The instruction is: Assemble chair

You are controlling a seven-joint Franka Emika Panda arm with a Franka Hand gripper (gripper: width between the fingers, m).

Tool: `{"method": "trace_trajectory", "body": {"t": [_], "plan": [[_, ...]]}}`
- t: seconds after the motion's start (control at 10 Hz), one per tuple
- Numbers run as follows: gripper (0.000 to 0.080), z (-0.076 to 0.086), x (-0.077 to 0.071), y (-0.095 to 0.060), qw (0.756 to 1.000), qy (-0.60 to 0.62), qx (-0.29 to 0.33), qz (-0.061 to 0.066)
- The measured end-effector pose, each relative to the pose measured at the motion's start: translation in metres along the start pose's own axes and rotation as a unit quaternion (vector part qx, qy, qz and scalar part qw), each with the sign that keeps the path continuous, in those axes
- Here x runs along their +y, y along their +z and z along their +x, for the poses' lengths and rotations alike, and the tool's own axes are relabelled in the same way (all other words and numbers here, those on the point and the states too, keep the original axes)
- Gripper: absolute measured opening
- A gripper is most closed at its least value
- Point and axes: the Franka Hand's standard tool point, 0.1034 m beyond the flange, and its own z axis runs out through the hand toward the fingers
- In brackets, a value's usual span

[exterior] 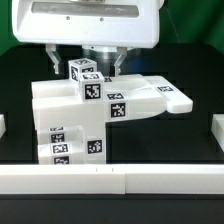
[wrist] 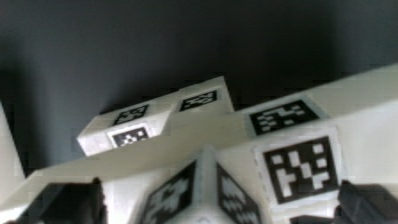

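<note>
One joined chair [exterior: 100,115] body stands under the hand [exterior: 88,62]; gripper open, apparently straddling a small cube [exterior: 84,72]. Misalignment could jam it.

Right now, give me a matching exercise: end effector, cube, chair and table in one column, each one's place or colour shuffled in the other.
1. end effector
2. cube
3. chair
4. table

A. black
B. on top of the chair
C. stands on the table
D. above the chair, open

Pairs: 1-D, 2-B, 3-C, 4-A
</note>
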Motion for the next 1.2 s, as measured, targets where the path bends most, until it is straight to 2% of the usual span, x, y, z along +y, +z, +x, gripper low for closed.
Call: {"method": "trace_trajectory", "body": {"t": [0.4,0.8,1.1,1.2], "plan": [[0.0649,-0.0003,0.003,0.0001,0.992,-0.123,-0.001,-0.003],[0.0649,-0.0005,0.0066,0.0002,0.969,-0.248,-0.003,-0.005],[0.0649,-0.0007,0.0079,0.0004,0.964,-0.265,-0.004,-0.007],[0.0526,-0.0007,0.0079,0.0004,0.964,-0.265,-0.004,-0.007]]}}
